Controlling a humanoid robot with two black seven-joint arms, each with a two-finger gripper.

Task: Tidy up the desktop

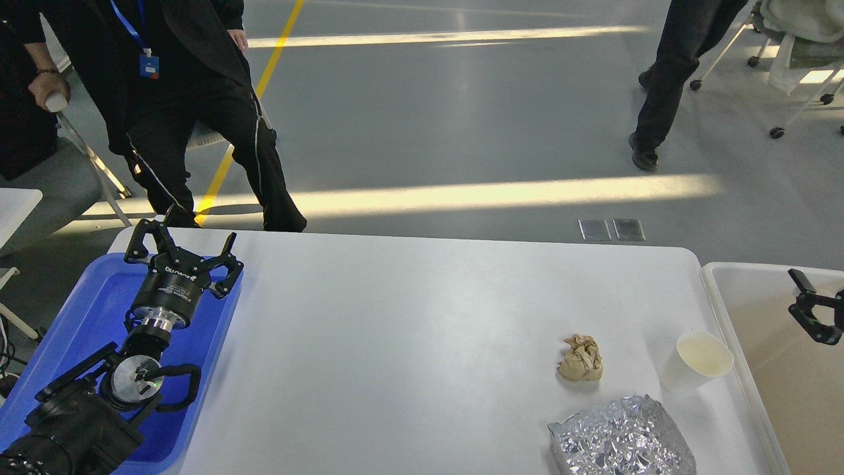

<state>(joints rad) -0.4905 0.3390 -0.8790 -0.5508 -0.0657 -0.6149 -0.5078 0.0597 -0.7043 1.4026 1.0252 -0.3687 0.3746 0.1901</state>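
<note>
Left gripper [182, 245] spread; one cup [703, 356]

The desktop [409, 330] lies bare across its middle and far side — wide passage there. Obstacles cluster at the near right: a crumpled brown paper ball [581, 359], a white paper cup [702, 356] just right of it, and a crinkled foil bag [621, 440] nearer still, with narrow gaps between them. The left gripper [179, 244] hangs spread over the blue tray [79, 316] at left — the beige bin [778, 369] flanks the right edge.
</note>
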